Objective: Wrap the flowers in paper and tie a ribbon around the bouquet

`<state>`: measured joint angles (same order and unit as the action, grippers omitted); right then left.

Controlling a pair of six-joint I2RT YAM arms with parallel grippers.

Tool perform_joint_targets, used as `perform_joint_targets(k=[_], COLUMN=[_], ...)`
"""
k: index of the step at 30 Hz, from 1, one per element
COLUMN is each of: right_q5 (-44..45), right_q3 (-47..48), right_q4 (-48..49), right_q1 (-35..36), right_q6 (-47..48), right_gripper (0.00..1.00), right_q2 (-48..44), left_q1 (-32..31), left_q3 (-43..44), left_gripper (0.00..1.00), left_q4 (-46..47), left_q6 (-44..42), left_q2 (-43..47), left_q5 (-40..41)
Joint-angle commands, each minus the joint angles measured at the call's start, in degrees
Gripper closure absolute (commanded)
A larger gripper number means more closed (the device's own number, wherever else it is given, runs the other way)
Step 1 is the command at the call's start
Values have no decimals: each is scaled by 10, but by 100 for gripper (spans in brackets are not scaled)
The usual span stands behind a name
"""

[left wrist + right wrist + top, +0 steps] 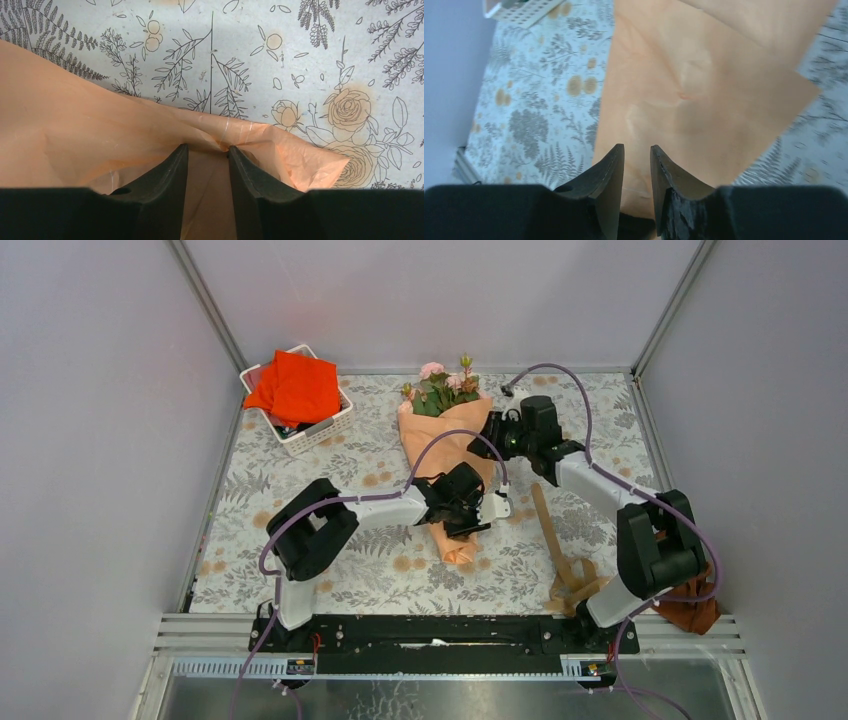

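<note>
Lying mid-table, bouquet (447,435): flowers (440,388) toward 12 o'clock, cone tip toward 6. Left gripper (207,148) released, tips at paper (75,135) crease. Right gripper (637,148) released above paper. Ribbon (549,528) at 4 o'clock.

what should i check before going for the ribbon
1. Paper wrapped around the stems: ok, a cone in the top view.
2. Flowers showing out of the cone's wide end: ok.
3. Left gripper clear of the paper: cannot tell, jaws parted right at a fold.
4. Right gripper empty: ok, jaws parted, only paper beyond them.
5. Ribbon free to pick: ok, it lies loose, apart from the paper, not yet tied.
</note>
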<state>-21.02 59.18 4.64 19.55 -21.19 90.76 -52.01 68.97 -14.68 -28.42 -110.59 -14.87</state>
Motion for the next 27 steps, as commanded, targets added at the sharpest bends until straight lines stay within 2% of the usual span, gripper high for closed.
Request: perform_joint_targets(k=[1, 4, 7, 13, 21, 24, 27], right_q5=[-60, -96, -79, -47, -35, -37, -47], right_q3=[-8, 28, 51, 79, 85, 88, 96], right_q4=[95, 105, 91, 47, 16, 9, 2], right_q1=[9, 9, 4, -7, -7, -8, -7], right_q6=[-36, -58, -61, -44, -24, -22, -24], right_gripper=[69, 74, 79, 83, 84, 84, 84], right_q2=[42, 130, 196, 258, 257, 261, 269], left_q1=[-5, -5, -5, -12, -28, -30, -1], left_q3=[-23, -18, -7, -4, -13, 35, 127], left_gripper=[57, 56, 54, 49, 51, 51, 50], left_q4=[-39, -48, -69, -138, -338, -446, -520], left_q6=[1, -2, 4, -6, -97, -143, -182], left_q2=[-20, -15, 2, 48, 83, 96, 104], left_q5=[-17, -14, -18, -72, -156, -209, -263])
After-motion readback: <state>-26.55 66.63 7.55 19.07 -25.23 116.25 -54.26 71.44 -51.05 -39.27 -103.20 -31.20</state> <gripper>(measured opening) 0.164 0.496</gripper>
